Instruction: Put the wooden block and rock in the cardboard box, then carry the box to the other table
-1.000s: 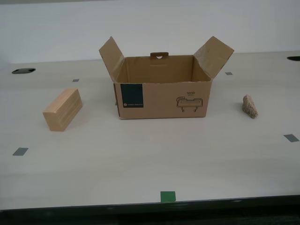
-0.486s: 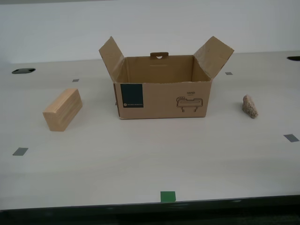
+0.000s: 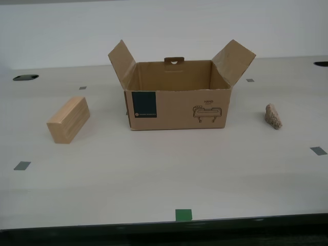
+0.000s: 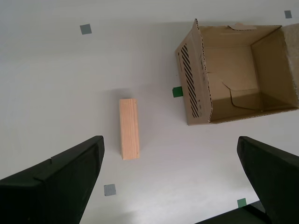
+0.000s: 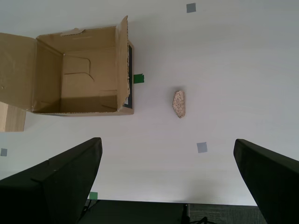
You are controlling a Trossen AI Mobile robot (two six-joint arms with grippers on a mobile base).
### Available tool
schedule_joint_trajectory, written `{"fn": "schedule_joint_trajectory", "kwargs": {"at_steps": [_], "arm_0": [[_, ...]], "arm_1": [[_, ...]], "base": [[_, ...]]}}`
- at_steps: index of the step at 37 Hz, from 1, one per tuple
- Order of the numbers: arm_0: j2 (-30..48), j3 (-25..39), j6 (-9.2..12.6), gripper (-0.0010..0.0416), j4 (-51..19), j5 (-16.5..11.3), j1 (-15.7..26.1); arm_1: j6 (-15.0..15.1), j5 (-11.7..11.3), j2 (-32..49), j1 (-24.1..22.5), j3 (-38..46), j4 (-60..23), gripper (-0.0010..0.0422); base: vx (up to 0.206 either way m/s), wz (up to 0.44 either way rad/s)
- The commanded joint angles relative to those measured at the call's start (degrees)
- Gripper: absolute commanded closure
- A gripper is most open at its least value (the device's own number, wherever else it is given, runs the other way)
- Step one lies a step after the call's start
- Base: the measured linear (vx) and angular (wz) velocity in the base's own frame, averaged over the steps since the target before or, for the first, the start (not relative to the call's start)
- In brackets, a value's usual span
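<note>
The cardboard box [image 3: 177, 97] stands open in the middle of the pale table, flaps up, and its inside is bare [image 4: 233, 70] [image 5: 74, 70]. The wooden block [image 3: 68, 119] lies toward the exterior view's left of the box. It shows from above [image 4: 129, 128] in the second wrist view, where my second gripper [image 4: 170, 182] hangs high over the table, open and holding nothing. The rock [image 3: 273, 116] lies toward the exterior view's right of the box. My first gripper [image 5: 168, 182] is open high above the rock [image 5: 179, 103]. No arm shows in the exterior view. The other table is out of view.
Grey tape squares [image 3: 22, 165] [image 3: 318, 150] dot the smooth table. A green tape mark [image 3: 183, 214] sits at its dark front edge. Dark cable holes [image 3: 25, 77] [image 3: 321, 64] lie at the back corners, before a white wall.
</note>
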Motion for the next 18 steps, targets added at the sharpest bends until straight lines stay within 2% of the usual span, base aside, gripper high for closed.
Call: {"fn": "schedule_joint_trajectory", "kwargs": {"at_steps": [1, 18], "arm_0": [[-0.02, 0.04, 0.15, 0.0012, 0.07, -0.15, 0.04], [-0.02, 0.04, 0.20, 0.0012, 0.85, -0.15, 0.04]], "arm_1": [[0.13, 0.20, -0.02, -0.02, 0.02, 0.02, 0.0023], [0.13, 0.20, -0.02, -0.02, 0.02, 0.24, 0.0023]], "base": [[0.000, 0.000], [0.000, 0.000]]}}
